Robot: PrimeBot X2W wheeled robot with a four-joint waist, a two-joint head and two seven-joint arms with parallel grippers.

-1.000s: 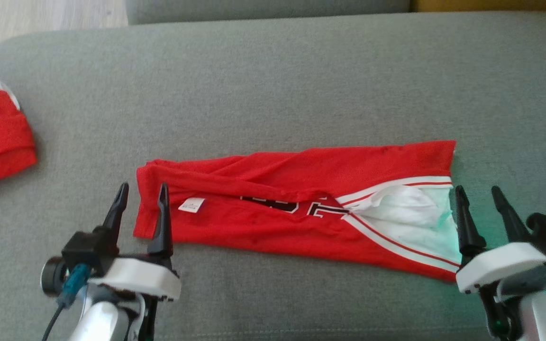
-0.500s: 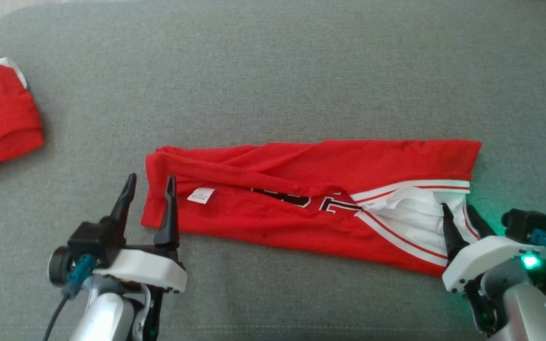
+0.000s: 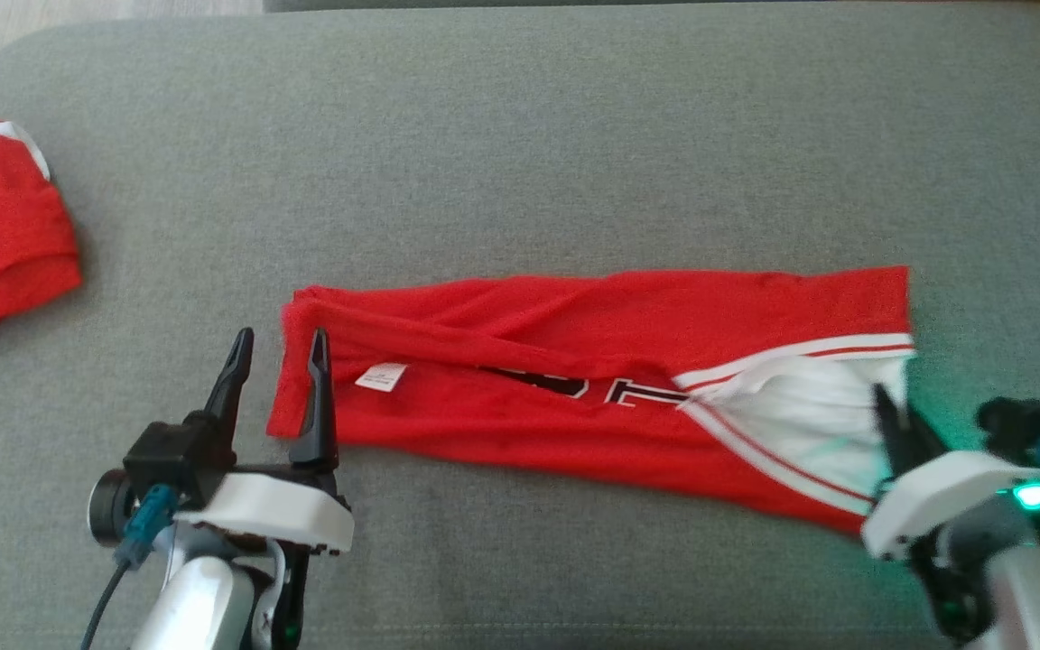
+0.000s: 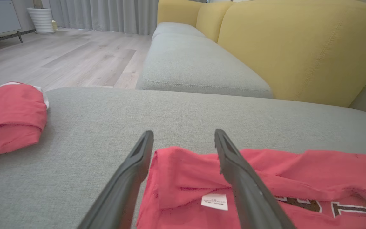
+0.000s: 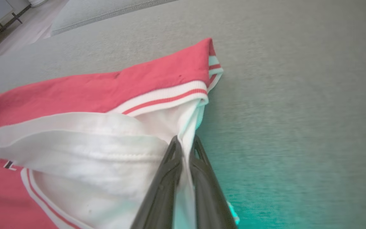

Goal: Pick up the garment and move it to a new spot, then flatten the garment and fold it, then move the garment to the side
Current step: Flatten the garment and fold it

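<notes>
Two hands work the ends of the red jersey, which lies as a long folded strip across the middle of the grey sofa cushion. My right hand is clenched on the white edge at the jersey's right end, with cloth pinched between the fingers. My left hand stands released at the left corner near the label, one finger over the cloth and one just off it. I judge this to be the folding step. Next, my right hand needs to lift its end and fold it over toward the middle.
</notes>
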